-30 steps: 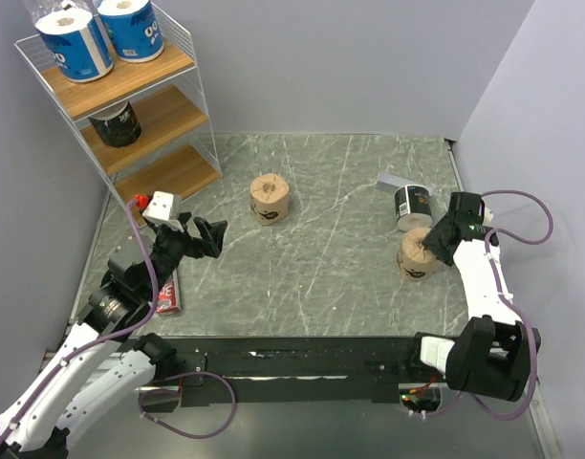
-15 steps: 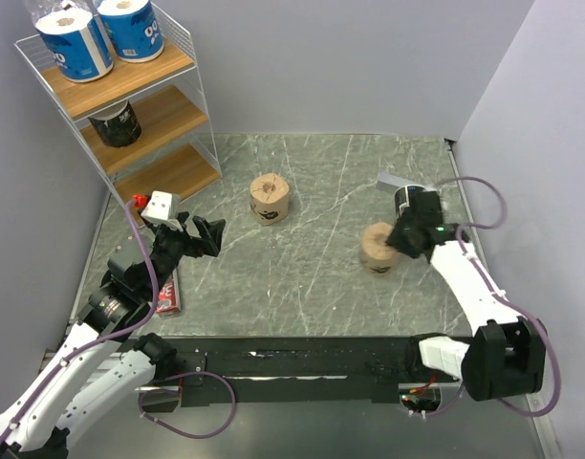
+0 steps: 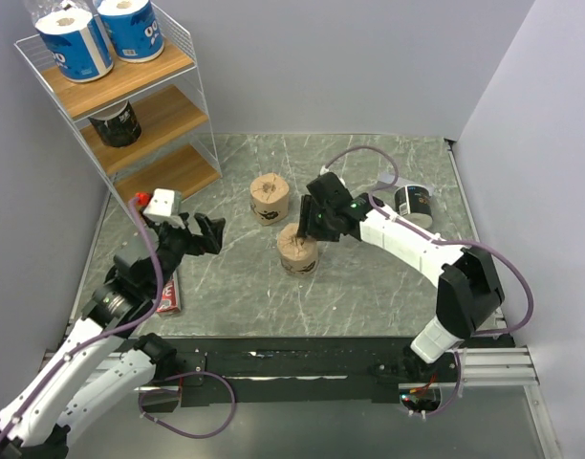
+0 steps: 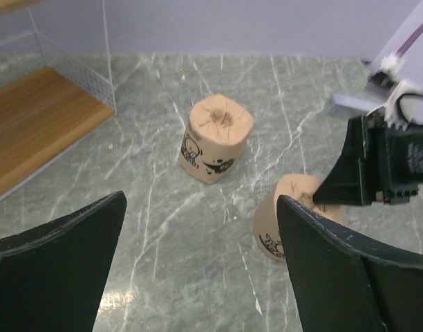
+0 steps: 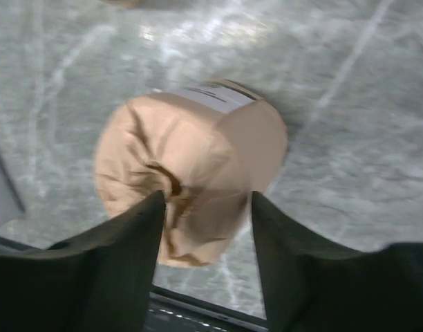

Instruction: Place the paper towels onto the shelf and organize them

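Observation:
On the shelf at the back left, two blue-wrapped paper towels stand on the top tier and a black one on the middle tier. One tan roll stands at mid-table. A second tan roll stands just in front of it, with my right gripper opening at its top. In the right wrist view one finger is at the crumpled core of that roll. Another black roll lies at the right. My left gripper hangs open and empty at the left.
A small grey block lies behind the black roll at the right. A flat red box lies under my left arm near the front edge. In the left wrist view the shelf's bottom board is at the left.
My right arm has swung left across the table, carrying the tan roll from the right side to the middle, beside the other tan roll. The left arm has stayed put.

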You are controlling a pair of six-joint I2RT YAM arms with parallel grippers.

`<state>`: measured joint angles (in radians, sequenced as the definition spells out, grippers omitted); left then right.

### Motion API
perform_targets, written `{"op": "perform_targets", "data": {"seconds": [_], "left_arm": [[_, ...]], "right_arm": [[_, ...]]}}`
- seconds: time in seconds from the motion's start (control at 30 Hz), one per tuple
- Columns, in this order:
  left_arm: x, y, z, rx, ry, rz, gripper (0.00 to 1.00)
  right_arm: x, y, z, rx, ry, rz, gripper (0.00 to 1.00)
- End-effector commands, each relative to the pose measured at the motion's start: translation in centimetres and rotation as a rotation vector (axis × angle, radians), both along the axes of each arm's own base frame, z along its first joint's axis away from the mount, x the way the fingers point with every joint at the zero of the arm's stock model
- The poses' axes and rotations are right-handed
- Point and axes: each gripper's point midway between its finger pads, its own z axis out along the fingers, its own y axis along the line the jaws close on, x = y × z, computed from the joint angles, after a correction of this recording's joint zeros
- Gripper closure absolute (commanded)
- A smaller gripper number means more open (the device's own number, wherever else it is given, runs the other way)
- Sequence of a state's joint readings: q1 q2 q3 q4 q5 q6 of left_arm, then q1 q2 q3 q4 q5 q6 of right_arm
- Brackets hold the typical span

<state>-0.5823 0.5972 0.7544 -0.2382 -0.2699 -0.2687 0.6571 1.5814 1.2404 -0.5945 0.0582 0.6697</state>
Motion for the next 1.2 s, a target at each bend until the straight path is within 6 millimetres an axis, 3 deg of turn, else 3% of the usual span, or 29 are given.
{"op": "perform_targets", "data": {"seconds": [0.0, 0.07, 0.1, 0.13, 0.17, 0.2, 0.23, 0.27, 0.3, 0.37, 0.4, 0.43, 0.47, 0.5, 0.53, 0.57, 0.63, 0.67, 0.83, 1.07, 1.17], "left_arm": [[1.1, -0.9, -1.0, 0.012, 0.086, 0.007, 0.02], [1.2, -2.6, -1.4, 0.019, 0.124, -0.07, 0.03], [1.3, -3.8, -1.6, 0.034, 0.128, -0.126, 0.05], [1.2, -4.7, -1.7, 0.042, 0.128, -0.181, 0.08], [0.7, -6.1, -1.6, 0.05, 0.125, -0.266, 0.08], [1.2, -6.8, -2.2, 0.063, 0.15, -0.285, 0.09], [1.1, -7.3, -2.8, 0.082, 0.187, -0.309, 0.09], [1.0, -8.1, -1.9, 0.088, 0.185, -0.336, 0.09], [1.3, -9.0, -2.9, 0.126, 0.222, -0.362, 0.08], [0.8, -10.9, -2.8, 0.173, 0.232, -0.418, 0.07], [1.1, -11.5, -3.8, 0.223, 0.251, -0.419, 0.07], [0.9, -12.3, -4.0, 0.245, 0.26, -0.444, 0.07], [0.8, -13.1, -3.6, 0.273, 0.253, -0.446, 0.07], [1.0, -14.0, -4.7, 0.314, 0.272, -0.462, 0.07], [1.1, -14.4, -4.9, 0.335, 0.278, -0.455, 0.08], [0.6, -15.6, -4.3, 0.342, 0.268, -0.482, 0.08], [0.6, -17.3, -5.2, 0.373, 0.283, -0.501, 0.1], [0.1, -18.6, -4.9, 0.379, 0.271, -0.52, 0.11], [-0.4, -22.2, -7.2, 0.433, 0.284, -0.583, 0.1], [0.2, -23.5, -10.7, 0.524, 0.372, -0.597, 0.11], [0.6, -23.9, -11.4, 0.534, 0.358, -0.601, 0.09]], "right_arm": [[1.8, 0.7, 4.8, 0.037, -0.117, 0.003, 0.3], [1.7, 0.0, 6.9, 0.046, -0.19, 0.009, 0.26], [1.6, -0.9, 6.8, 0.019, -0.214, 0.009, 0.23], [1.4, -1.6, 9.0, 0.052, -0.282, -0.005, 0.21], [1.2, -2.2, 9.7, 0.059, -0.312, -0.009, 0.2], [0.6, -3.0, 9.1, 0.048, -0.321, -0.01, 0.2], [0.0, -4.1, 11.2, 0.079, -0.383, -0.027, 0.19], [0.0, -4.9, 11.9, 0.092, -0.413, -0.047, 0.19], [-0.6, -5.7, 11.6, 0.085, -0.425, -0.05, 0.19], [-1.6, -7.3, 14.5, 0.125, -0.532, -0.058, 0.19], [-2.2, -7.9, 14.5, 0.113, -0.56, -0.049, 0.19], [-3.3, -9.0, 16.7, 0.149, -0.636, -0.059, 0.19], [-3.9, -9.5, 17.5, 0.165, -0.677, -0.059, 0.19], [-4.3, -9.9, 17.8, 0.174, -0.722, -0.052, 0.19], [-5.6, -10.8, 19.7, 0.217, -0.793, -0.059, 0.18], [-6.2, -11.2, 20.3, 0.228, -0.822, -0.059, 0.18], [-7.3, -12.2, 21.5, 0.245, -0.869, -0.064, 0.18], [-7.7, -12.5, 21.7, 0.241, -0.875, -0.063, 0.18], [-9.1, -13.8, 22.1, 0.231, -0.887, -0.076, 0.17], [-10.2, -14.9, 22.7, 0.258, -0.922, -0.102, 0.16], [-10.5, -15.2, 22.8, 0.256, -0.934, -0.103, 0.15]]}}
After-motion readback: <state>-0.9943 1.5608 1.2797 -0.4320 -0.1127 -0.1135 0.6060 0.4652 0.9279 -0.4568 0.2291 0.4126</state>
